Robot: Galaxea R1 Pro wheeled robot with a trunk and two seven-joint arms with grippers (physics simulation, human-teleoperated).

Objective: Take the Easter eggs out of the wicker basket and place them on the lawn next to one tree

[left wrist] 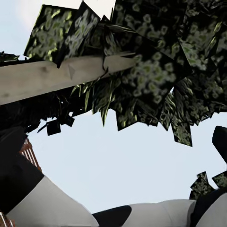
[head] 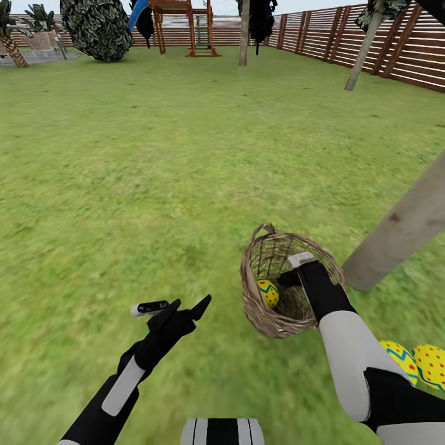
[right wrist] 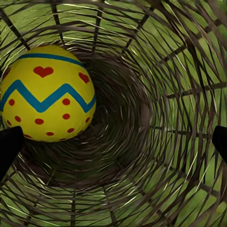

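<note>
Taking the wicker basket (head: 287, 296) as the landmark: nearest the robot, two Easter eggs (head: 415, 363) are lying on the lawn (head: 185, 185) on the near side of the basket, touching each other and partly hidden behind the right forearm; the one with red dots (head: 431, 363) is sitting outermost. The left gripper (head: 185, 307) is hovering above the grass well to the left of the basket, its fingers spread apart and holding nothing. The right gripper (right wrist: 113, 142) is reaching into the basket's mouth, its two dark fingertips (right wrist: 9, 144) standing wide apart and gripping nothing. The basket itself is tilted with its mouth toward the robot. Inside it, the third egg (right wrist: 46, 93), banded with a blue zigzag and marked with red hearts and dots, is resting against the woven wall. Just beyond the basket to the right, the pale trunk of the tree (head: 402, 228) is leaning up out of the grass. Far behind, a slatted fence (head: 371, 43) is running along the garden's edge.
</note>
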